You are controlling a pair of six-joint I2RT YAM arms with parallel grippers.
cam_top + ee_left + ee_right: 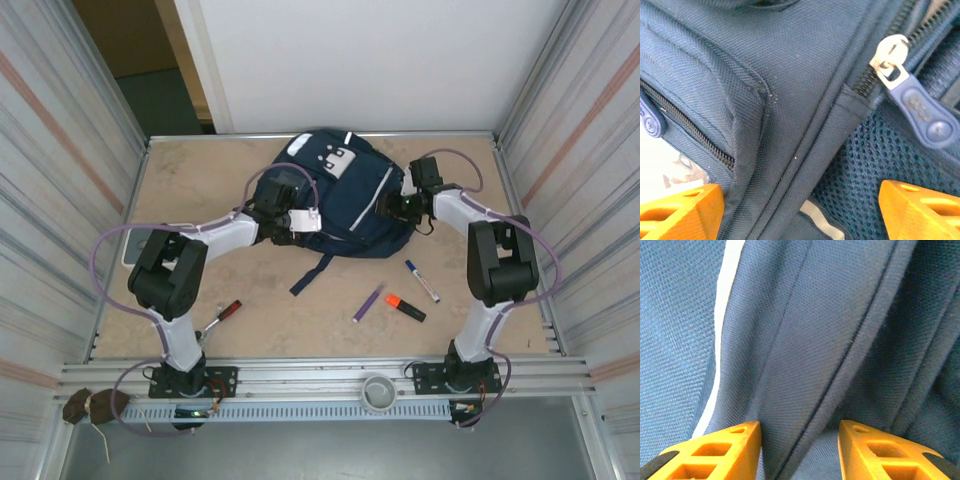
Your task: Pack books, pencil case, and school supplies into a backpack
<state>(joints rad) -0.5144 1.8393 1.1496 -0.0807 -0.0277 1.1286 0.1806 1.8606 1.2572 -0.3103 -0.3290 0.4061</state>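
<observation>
The navy backpack (340, 195) lies at the middle back of the table. My left gripper (290, 215) is against its left side. In the left wrist view that gripper (800, 215) stands wide open over fabric and mesh, with a zipper pull (920, 112) just beyond. My right gripper (395, 207) is at the bag's right side. Its jaws (800, 455) are half closed, with a raised fold of the backpack (805, 365) between them. A purple pen (367, 302), an orange highlighter (405, 307) and a white marker (421, 281) lie in front of the bag. The books and pencil case are out of view.
A red-handled metal tool (222, 315) lies at the front left, near the left arm's base. A dark strap (312, 272) trails from the bag toward the front. A grey flat object (135, 250) sits at the left wall. Metal walls close in both sides.
</observation>
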